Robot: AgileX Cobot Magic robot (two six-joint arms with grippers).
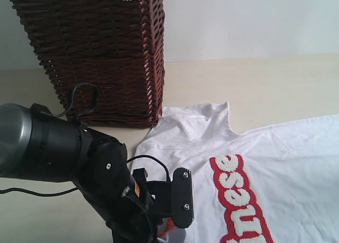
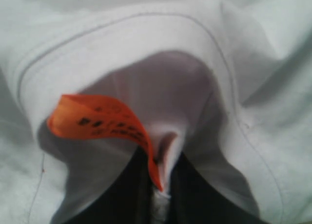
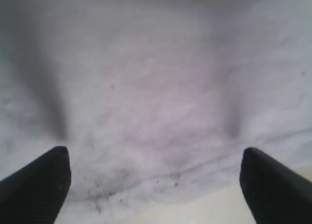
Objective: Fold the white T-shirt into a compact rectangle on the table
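Two grippers on white T-shirt [image 1: 286, 163] spread on table [image 1: 275, 79], long axis roughly 9-to-3 in exterior view: left gripper [image 2: 161, 194] pinched tight on collar [image 2: 146, 33] by orange tag [image 2: 97, 121] at 9 end, right gripper [image 3: 155, 170] gaping wide, empty, over shirt's edge.

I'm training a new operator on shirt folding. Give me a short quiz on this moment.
1. True or false: the right hand is open over the white T-shirt.
2. The left hand pinches the shirt: A) at a sleeve, B) beside the orange tag, C) at the hem.
3. Fill in: the lettering is outlined in ___.
Key: 1 true; 2 B; 3 red.
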